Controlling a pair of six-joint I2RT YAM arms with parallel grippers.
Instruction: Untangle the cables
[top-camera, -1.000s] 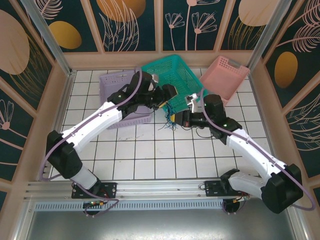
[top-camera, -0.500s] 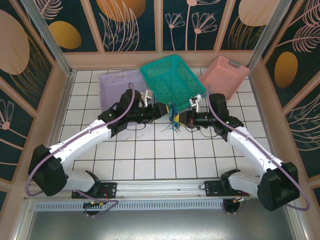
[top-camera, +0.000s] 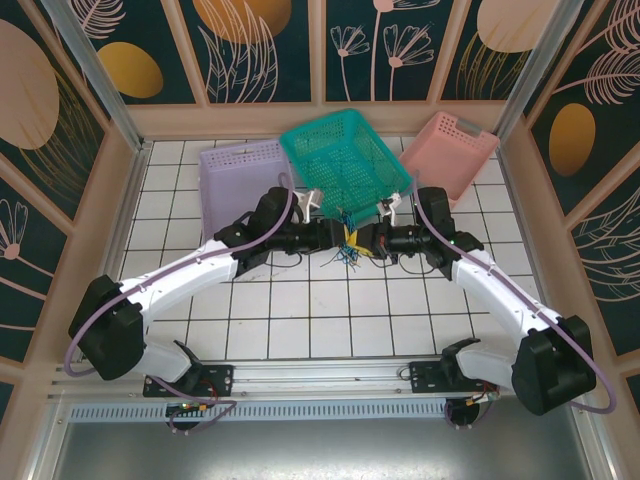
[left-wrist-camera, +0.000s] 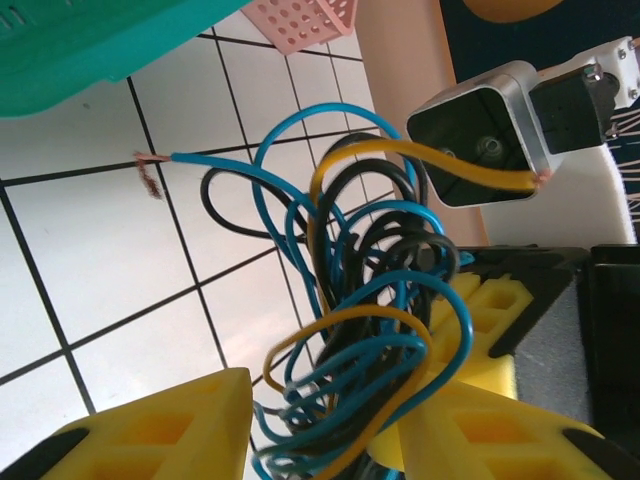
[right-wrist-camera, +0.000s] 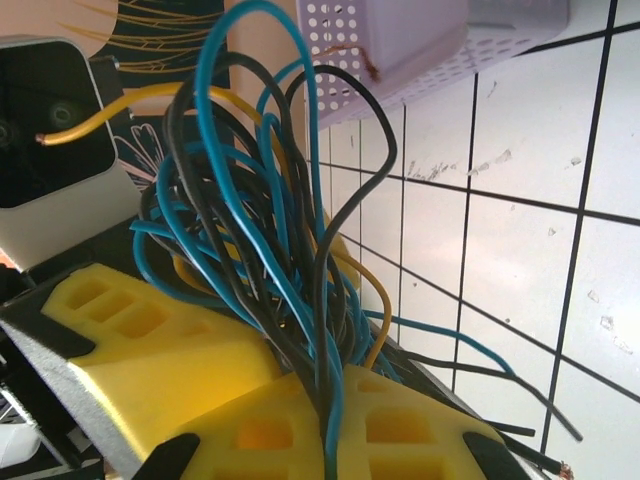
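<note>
- Locate the lavender basket (top-camera: 232, 172) at the far left of the white tiled counter (top-camera: 300, 300).
- Note the left gripper (top-camera: 333, 236), extended toward the centre of the counter. In the left wrist view its yellow fingers (left-wrist-camera: 170, 435) stand apart on either side of the bundle. You cannot tell whether they press on it.
- Find the cables (top-camera: 349, 247) at the centre, between the two grippers and just in front of the teal basket (top-camera: 345, 160). Blue, black and yellow strands loop together in one tangle.
- Check the right gripper (top-camera: 367, 241). In the right wrist view it is clamped on the cables, and the strands rise from the seam between its yellow fingers (right-wrist-camera: 410, 430).
- Locate the pink basket (top-camera: 450, 150) at the far right, well apart from the bundle.
</note>
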